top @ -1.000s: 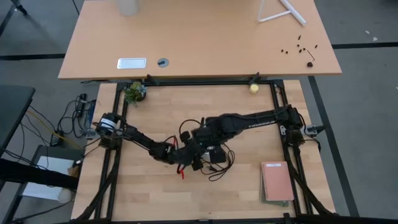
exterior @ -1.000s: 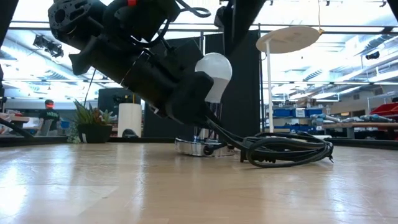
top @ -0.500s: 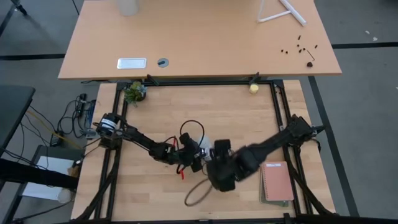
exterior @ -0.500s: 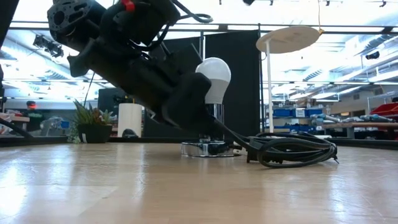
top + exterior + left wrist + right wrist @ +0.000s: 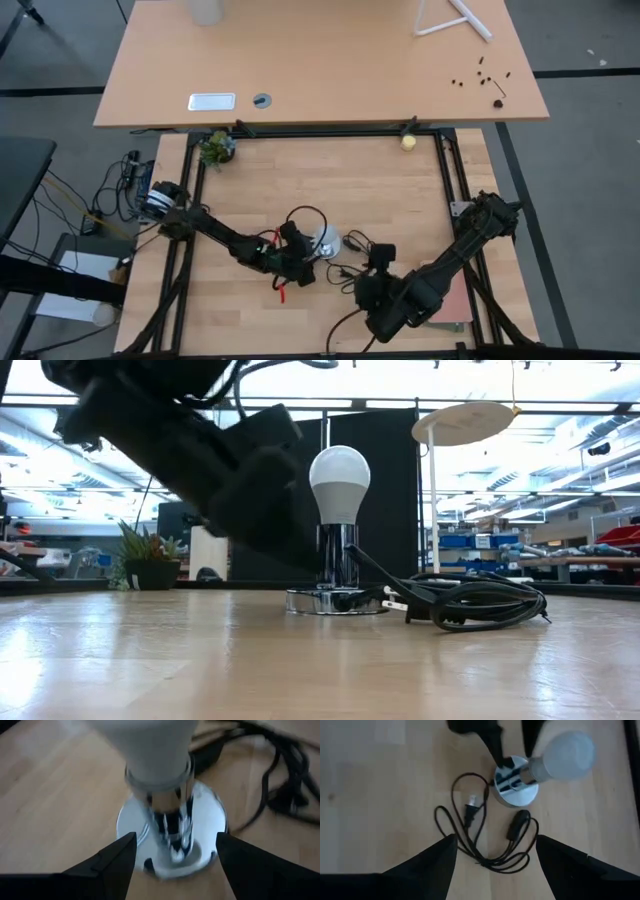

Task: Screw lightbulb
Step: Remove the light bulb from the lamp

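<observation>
The white lightbulb (image 5: 338, 480) stands upright in the chrome stem (image 5: 338, 555) of a round silver socket base (image 5: 335, 601) that rests flat on the table's middle (image 5: 325, 242). My left gripper (image 5: 303, 256) is open just left of it. Its fingers (image 5: 112, 862) stand on either side of the stem and clear of it; this also shows in the right wrist view (image 5: 496, 745). My right gripper (image 5: 378, 262) is open and empty, raised toward the near edge and looking down on the bulb (image 5: 567, 752).
The socket's black cord (image 5: 480, 835) with its plug (image 5: 470, 812) lies in loose loops near and right of the base (image 5: 480, 600). A pink notebook (image 5: 448, 300) lies at the near right, partly under my right arm. A small plant (image 5: 215, 148) and a pale-yellow ball (image 5: 408, 142) sit at the far edge.
My right gripper has pulled away from the bulb toward the table's near edge. My left gripper has opened wider at the socket. The bulb and socket, tilted a second ago, have settled upright with the base flat on the table.
</observation>
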Robot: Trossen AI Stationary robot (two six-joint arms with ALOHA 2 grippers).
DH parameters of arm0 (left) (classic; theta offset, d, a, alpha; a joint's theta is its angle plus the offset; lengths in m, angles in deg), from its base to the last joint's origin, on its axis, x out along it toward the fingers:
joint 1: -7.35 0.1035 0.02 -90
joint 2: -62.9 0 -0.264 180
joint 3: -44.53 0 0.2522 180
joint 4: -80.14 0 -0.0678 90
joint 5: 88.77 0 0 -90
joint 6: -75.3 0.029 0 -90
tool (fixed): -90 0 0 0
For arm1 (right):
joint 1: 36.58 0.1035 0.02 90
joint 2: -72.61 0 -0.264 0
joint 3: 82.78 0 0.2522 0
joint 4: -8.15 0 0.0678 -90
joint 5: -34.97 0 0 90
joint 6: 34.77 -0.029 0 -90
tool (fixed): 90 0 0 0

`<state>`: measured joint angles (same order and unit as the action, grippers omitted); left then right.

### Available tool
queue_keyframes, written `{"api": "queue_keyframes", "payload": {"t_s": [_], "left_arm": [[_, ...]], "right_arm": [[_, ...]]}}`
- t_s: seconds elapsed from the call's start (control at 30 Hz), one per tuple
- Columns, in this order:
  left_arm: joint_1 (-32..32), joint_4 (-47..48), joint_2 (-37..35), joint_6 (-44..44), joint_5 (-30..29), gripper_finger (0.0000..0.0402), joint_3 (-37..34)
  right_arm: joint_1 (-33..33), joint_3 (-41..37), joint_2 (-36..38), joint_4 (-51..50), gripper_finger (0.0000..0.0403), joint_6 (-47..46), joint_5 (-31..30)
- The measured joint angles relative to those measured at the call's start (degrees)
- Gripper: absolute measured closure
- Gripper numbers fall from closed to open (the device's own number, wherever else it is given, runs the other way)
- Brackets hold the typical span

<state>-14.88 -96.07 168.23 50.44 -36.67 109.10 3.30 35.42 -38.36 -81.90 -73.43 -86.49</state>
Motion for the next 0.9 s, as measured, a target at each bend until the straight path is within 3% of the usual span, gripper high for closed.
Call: {"api": "queue_keyframes", "payload": {"t_s": [0.23,0.43,0.6,0.9], "left_arm": [[-2.45,7.41,-0.85,-5.63,-0.5,0.012,0.0],[-5.82,9.3,-0.83,-10.61,-6.36,0.012,-0.02],[-6.38,7.47,-0.83,-11.76,-9.62,0.012,0.01],[-6.74,0.89,-1.34,4.02,-13.97,0.012,1.04]], "right_arm": [[1.25,-16.9,5.46,16.87,0.0124,-4.68,-1.01],[1.65,-33.36,9.63,38.44,0.0124,-5.31,-8.78],[-1.45,-41.73,10.0,52.82,0.0124,-2.87,-13.01],[-8.23,-52.03,10.0,70.18,0.0127,2.91,-9.58]]}}
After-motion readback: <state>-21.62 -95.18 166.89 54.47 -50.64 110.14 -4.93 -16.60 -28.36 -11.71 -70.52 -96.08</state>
